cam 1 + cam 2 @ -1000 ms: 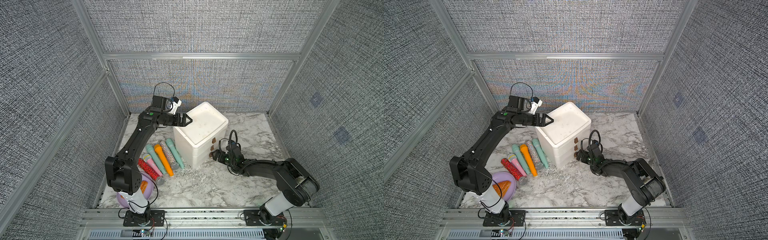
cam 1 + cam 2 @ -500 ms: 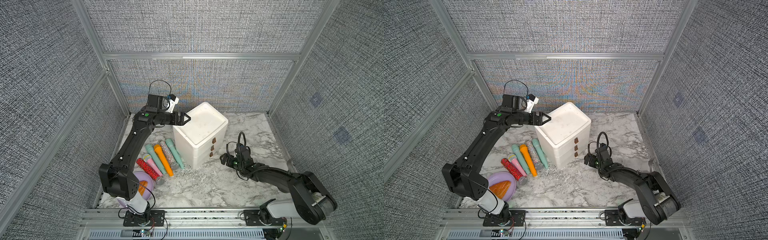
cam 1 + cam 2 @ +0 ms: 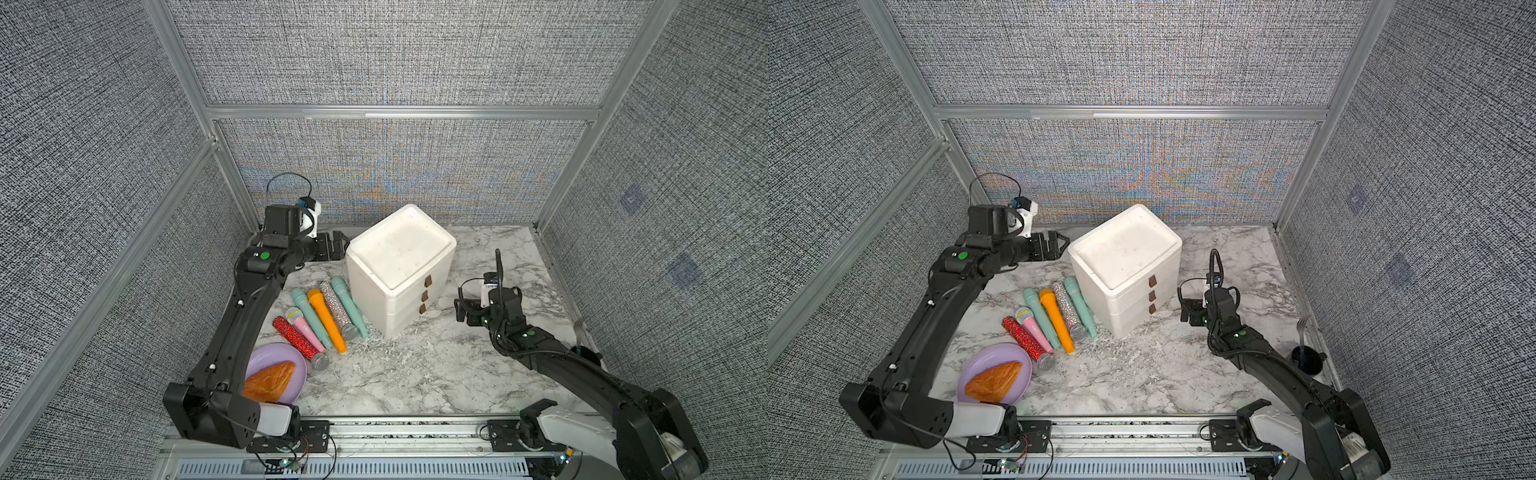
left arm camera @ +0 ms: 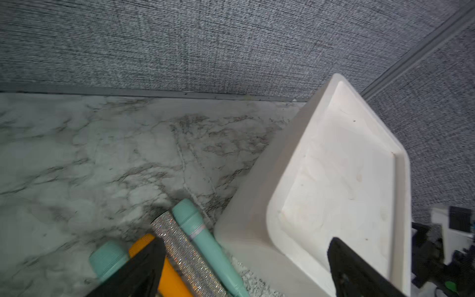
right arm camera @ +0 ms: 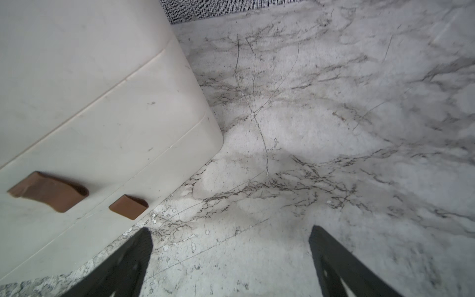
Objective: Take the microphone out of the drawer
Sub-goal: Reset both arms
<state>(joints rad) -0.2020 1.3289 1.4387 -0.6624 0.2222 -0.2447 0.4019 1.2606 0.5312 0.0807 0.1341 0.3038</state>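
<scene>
The white three-drawer unit (image 3: 399, 257) (image 3: 1123, 253) stands mid-table with all drawers shut; brown handles (image 3: 424, 296) (image 5: 48, 191) face front right. No microphone shows inside a drawer. Several microphones lie side by side on the table left of the unit, among them an orange one (image 3: 326, 320) (image 3: 1057, 318) and a teal one (image 4: 205, 241). My left gripper (image 3: 343, 248) (image 3: 1065, 245) (image 4: 244, 243) hovers open by the unit's back left top corner, empty. My right gripper (image 3: 458, 311) (image 3: 1183, 309) (image 5: 230, 230) stands open and empty, low over the marble, right of the drawer fronts.
A purple plate (image 3: 257, 361) (image 3: 976, 365) with a pastry (image 3: 994, 380) sits at the front left, under my left arm. A dark cup (image 3: 1306, 359) holding a fork stands at the right edge. Grey fabric walls close in the back and both sides.
My right gripper has drawn back to the right, away from the drawer fronts. My left gripper has shifted a little left, off the unit's top edge. The drawers stay shut.
</scene>
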